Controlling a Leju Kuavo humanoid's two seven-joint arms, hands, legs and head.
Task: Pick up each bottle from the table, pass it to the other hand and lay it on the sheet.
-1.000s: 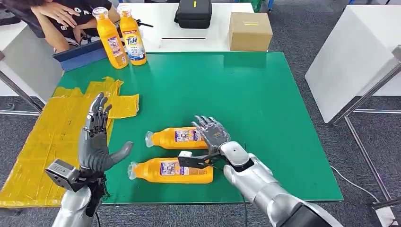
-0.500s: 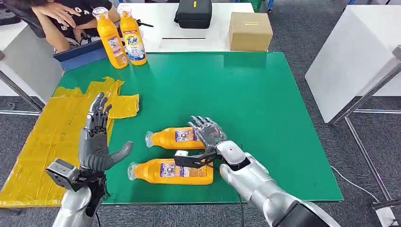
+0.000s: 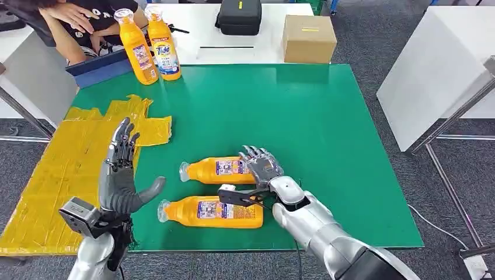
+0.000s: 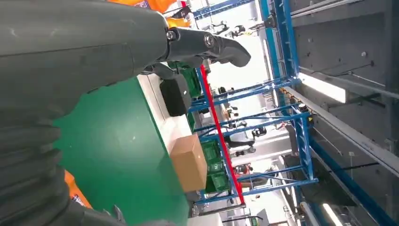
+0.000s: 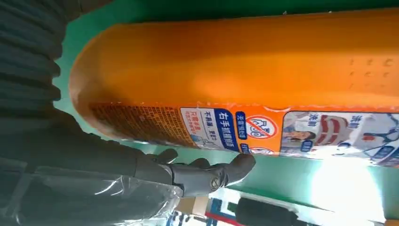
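R hand [image 3: 262,170] sits low over the base end of the far bottle [image 3: 217,170], fingers spread on top, wrist camera out toward the near bottle [image 3: 210,211]; nothing lifted, grip can't be told. Both bottles lie flat on green mat [image 3: 327,134], caps left. L hand [image 3: 121,175] upright, fingers wide, empty, at near edge of yellow sheet [image 3: 58,175], left of bottles. Two more bottles [image 3: 149,46] stand at far left.

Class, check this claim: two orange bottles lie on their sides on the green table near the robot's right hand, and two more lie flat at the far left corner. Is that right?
One detail is wrong. The head view shows the two far bottles standing upright, not lying flat. The two near bottles do lie on their sides on the green table by the right hand.
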